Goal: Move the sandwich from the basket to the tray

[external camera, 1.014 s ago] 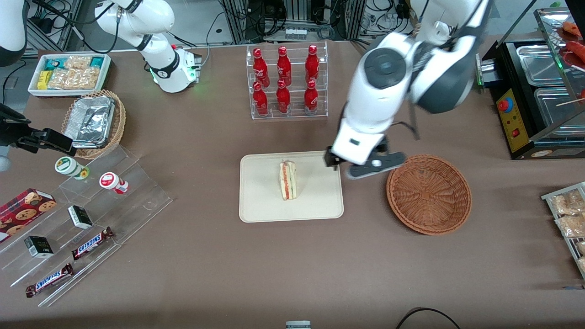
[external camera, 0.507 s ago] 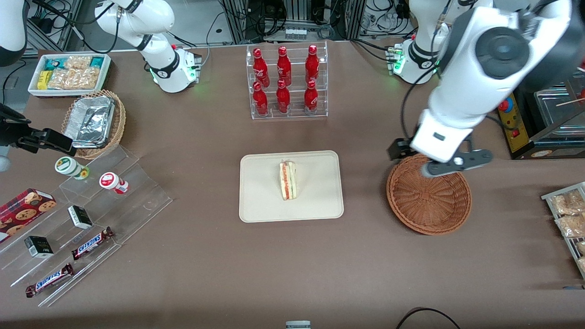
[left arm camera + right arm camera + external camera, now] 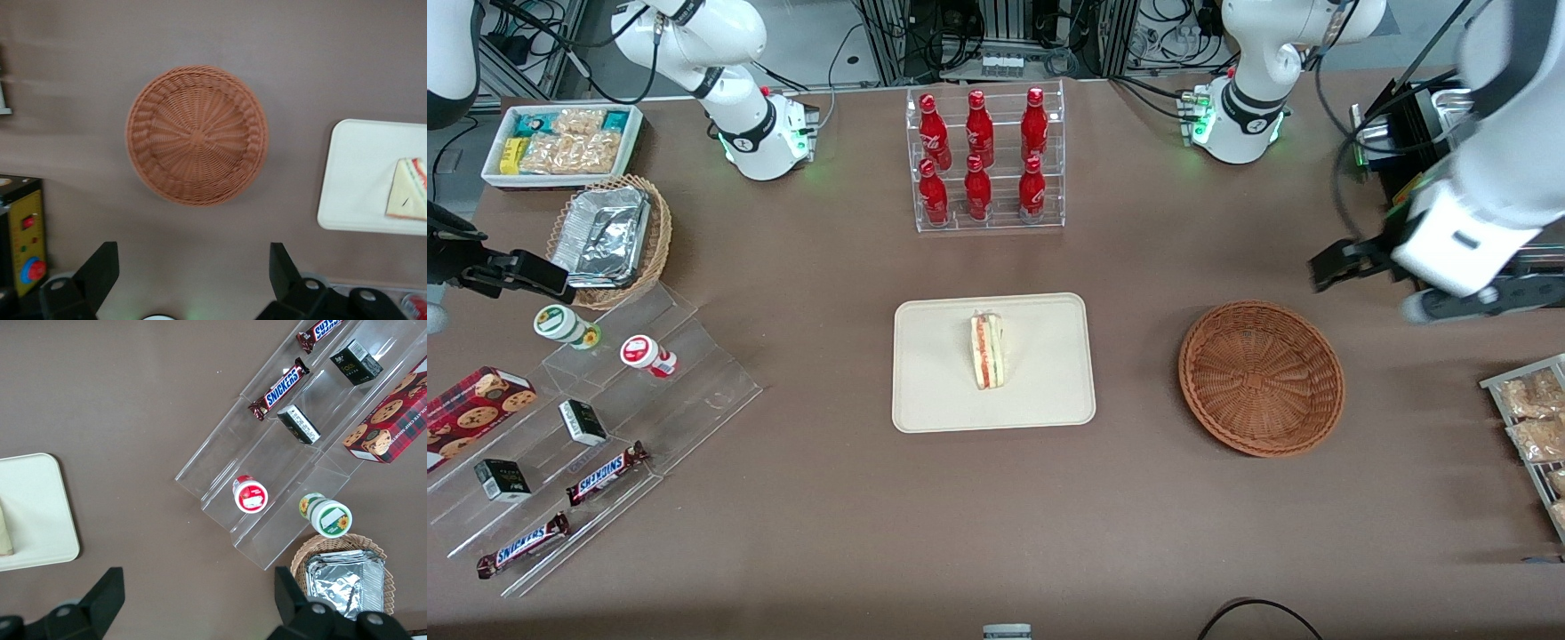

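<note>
The sandwich [image 3: 987, 350] is a small wedge of pale white bread with red and light green filling showing along its edge. It lies on the cream-coloured tray [image 3: 934, 400], near the tray's middle, with bare tray surface all round it. In the left wrist view the sandwich [image 3: 408, 198] shows a flat triangular bread face with the coloured filling at one edge, resting on the tray [image 3: 353, 180].

The reddish-brown woven basket [image 3: 1261, 378] sits on the brown table [image 3: 996, 516] beside the tray, toward the working arm's end, apart from it; nothing lies in it. The wrist view looks straight down into the basket [image 3: 197, 135].

The left arm's white forearm hangs above the table toward the working arm's end, past the basket and higher than it. Its gripper [image 3: 1356, 264] is clear of both basket and tray. The two black fingers [image 3: 100, 267] stand wide apart, released, with nothing between them and touching nothing.

A clear rack of red bottles [image 3: 983, 156] stands farther from the front camera than the tray.
</note>
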You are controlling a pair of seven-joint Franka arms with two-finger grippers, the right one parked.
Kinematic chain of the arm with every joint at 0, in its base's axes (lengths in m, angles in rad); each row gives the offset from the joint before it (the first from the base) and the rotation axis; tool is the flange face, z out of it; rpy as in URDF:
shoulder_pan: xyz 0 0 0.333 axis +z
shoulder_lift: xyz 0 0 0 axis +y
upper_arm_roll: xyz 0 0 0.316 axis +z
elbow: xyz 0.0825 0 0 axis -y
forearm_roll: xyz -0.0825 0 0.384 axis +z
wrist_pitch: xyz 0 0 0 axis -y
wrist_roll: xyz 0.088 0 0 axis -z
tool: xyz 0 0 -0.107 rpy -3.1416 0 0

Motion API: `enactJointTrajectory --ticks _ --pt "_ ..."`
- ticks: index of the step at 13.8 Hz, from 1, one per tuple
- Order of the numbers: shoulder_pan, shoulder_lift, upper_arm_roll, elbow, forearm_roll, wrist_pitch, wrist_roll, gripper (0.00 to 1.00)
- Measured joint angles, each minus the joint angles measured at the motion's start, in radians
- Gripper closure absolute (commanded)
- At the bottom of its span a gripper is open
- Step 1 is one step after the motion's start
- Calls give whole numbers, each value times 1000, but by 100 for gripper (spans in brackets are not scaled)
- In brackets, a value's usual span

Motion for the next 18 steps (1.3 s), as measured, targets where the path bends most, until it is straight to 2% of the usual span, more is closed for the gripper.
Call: enactJointTrajectory --ticks 3,6,13,18 --pt "20 -105 16 -75 0 -26 77 1" --pt "22 -162 76 -134 0 -26 163 1" --pt "19 -152 86 -148 0 18 176 1" --pt "20 -119 86 -89 0 23 178 1"
